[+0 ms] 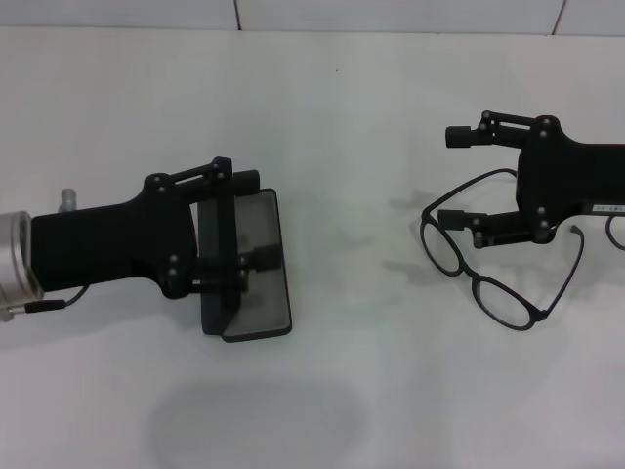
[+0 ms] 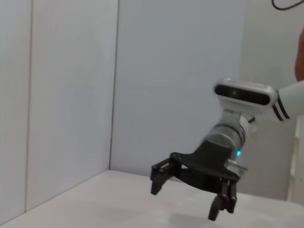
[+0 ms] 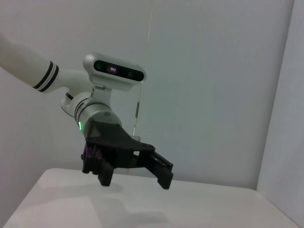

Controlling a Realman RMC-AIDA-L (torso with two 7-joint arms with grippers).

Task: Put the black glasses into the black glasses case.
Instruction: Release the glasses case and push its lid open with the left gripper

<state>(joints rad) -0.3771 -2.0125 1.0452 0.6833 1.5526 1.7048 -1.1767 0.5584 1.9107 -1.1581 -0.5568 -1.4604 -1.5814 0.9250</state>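
The black glasses case lies left of centre on the white table, a grey face showing and a raised black edge on its left side. My left gripper hovers over the case with its fingers open, one near the far end, one over the middle. The black glasses lie unfolded on the table at the right. My right gripper is open above the glasses' far side, its near finger over the frame by one lens. The left wrist view shows the right gripper open above the table. The right wrist view shows the left gripper open.
The white table reaches back to a pale wall. A soft shadow lies on the table near its front. The wrist views show mostly bare walls and tabletop around the arms.
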